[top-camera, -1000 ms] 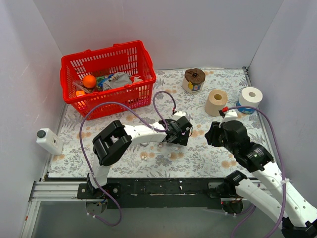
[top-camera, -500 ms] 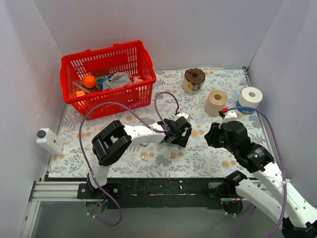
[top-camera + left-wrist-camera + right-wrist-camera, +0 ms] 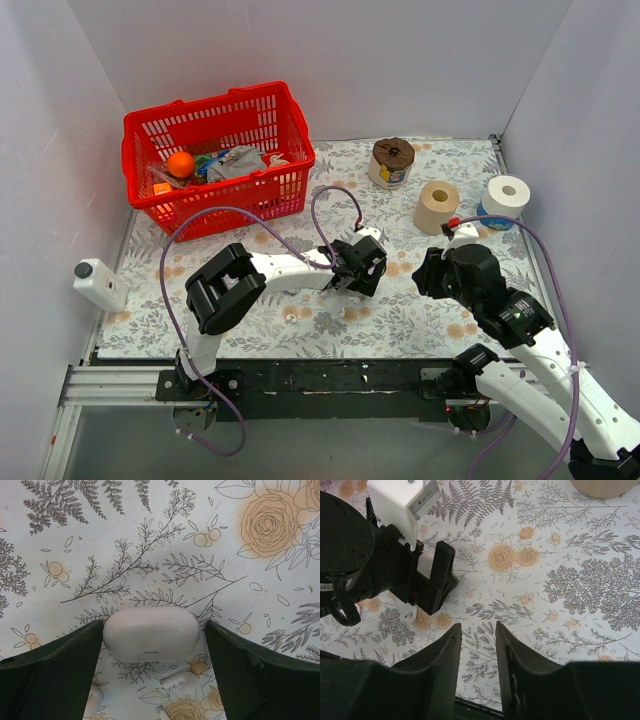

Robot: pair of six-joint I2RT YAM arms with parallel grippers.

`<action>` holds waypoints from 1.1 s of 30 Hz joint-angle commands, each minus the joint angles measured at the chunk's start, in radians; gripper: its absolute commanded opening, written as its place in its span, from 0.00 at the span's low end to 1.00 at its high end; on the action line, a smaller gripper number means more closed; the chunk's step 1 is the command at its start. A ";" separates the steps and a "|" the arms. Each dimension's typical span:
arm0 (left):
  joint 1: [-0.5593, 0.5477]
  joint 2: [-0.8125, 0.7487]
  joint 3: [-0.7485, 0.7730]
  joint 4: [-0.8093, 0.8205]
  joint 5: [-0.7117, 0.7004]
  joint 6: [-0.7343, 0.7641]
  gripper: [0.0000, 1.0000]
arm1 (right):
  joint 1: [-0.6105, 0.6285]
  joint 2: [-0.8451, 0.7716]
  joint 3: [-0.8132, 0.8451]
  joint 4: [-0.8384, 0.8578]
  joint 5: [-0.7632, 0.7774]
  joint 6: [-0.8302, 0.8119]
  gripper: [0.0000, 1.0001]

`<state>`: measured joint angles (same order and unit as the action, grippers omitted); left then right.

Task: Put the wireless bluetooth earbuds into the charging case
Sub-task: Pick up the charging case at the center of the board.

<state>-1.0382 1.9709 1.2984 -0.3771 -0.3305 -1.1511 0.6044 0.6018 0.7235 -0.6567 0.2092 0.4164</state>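
The charging case (image 3: pixel 151 634) is white, rounded, lid closed, and lies on the floral cloth. My left gripper (image 3: pixel 154 628) is shut on it, one finger at each end; from above the gripper (image 3: pixel 358 278) hides the case. In the right wrist view a sliver of the case (image 3: pixel 426 564) shows between the left fingers. Earbuds lie loose on the cloth beside the case: one (image 3: pixel 182 678) just below it, another (image 3: pixel 93 700) at the lower left. One earbud (image 3: pixel 410 614) shows beside the left gripper. My right gripper (image 3: pixel 479 630) is open, empty, hovering to the right (image 3: pixel 428 272).
A red basket (image 3: pixel 262 190) with an orange ball and packets stands at the back left. A brown-topped jar (image 3: pixel 392 162), a tan roll (image 3: pixel 436 207) and a white roll (image 3: pixel 506 197) stand at the back right. A white camera (image 3: pixel 98 284) sits at the left edge.
My left gripper has shifted slightly towards the back right. The right arm has barely moved.
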 commanded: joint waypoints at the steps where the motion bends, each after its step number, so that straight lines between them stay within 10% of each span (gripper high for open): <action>1: 0.004 0.011 -0.048 -0.054 -0.004 -0.042 0.84 | -0.002 -0.019 0.001 0.005 -0.004 0.012 0.41; 12: 0.004 0.005 -0.056 -0.095 -0.022 -0.082 0.84 | -0.002 -0.022 -0.001 0.006 -0.007 0.013 0.41; 19: 0.004 -0.014 -0.068 -0.094 -0.010 -0.065 0.58 | -0.002 -0.022 0.005 0.008 -0.008 0.018 0.41; 24: 0.003 -0.076 -0.094 -0.046 -0.022 -0.056 0.20 | 0.000 -0.022 0.010 0.017 -0.021 0.027 0.41; 32: 0.003 -0.395 -0.264 0.222 -0.061 0.037 0.00 | -0.002 0.047 0.076 0.038 -0.017 0.024 0.43; 33: 0.003 -0.433 -0.296 0.256 -0.053 0.059 0.00 | -0.002 0.052 0.076 0.060 -0.030 0.022 0.56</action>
<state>-1.0374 1.7470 1.0676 -0.2913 -0.3729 -1.1625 0.6044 0.6323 0.7414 -0.6559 0.2012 0.4358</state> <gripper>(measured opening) 0.674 0.430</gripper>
